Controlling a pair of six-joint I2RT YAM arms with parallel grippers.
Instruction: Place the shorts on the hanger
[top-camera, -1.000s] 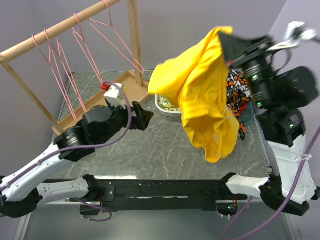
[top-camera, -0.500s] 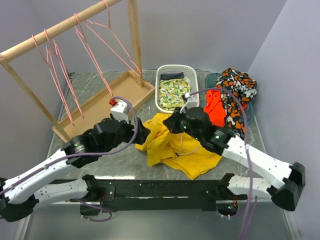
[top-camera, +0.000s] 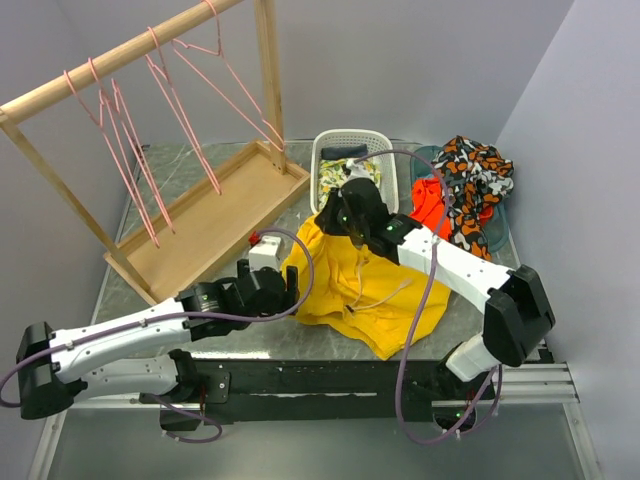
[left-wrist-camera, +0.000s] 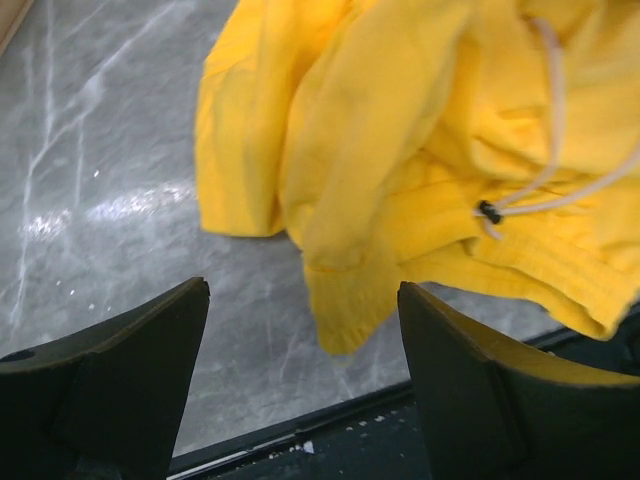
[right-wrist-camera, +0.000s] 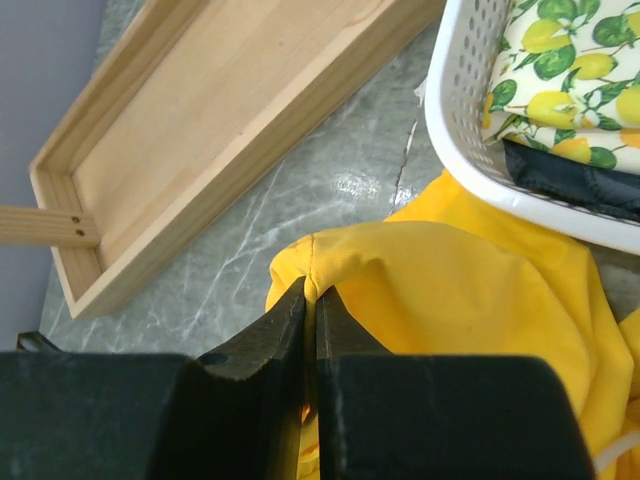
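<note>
Grasping step: right pincer (right-wrist-camera: 312, 300) clamped on the shorts (top-camera: 365, 285); left pincer (left-wrist-camera: 302, 300) apart — empty. Next, likely: let go with the right pincer.

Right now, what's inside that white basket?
A lemon-print cloth and a dark fabric lie in the white basket; whatever sits beneath them is covered.

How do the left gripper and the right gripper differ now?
The left gripper is open; the right gripper is shut on a fold of the shorts. The left gripper holds nothing, at the shorts' near-left edge; the right gripper is at their far edge, by the basket. Both are black.
</note>
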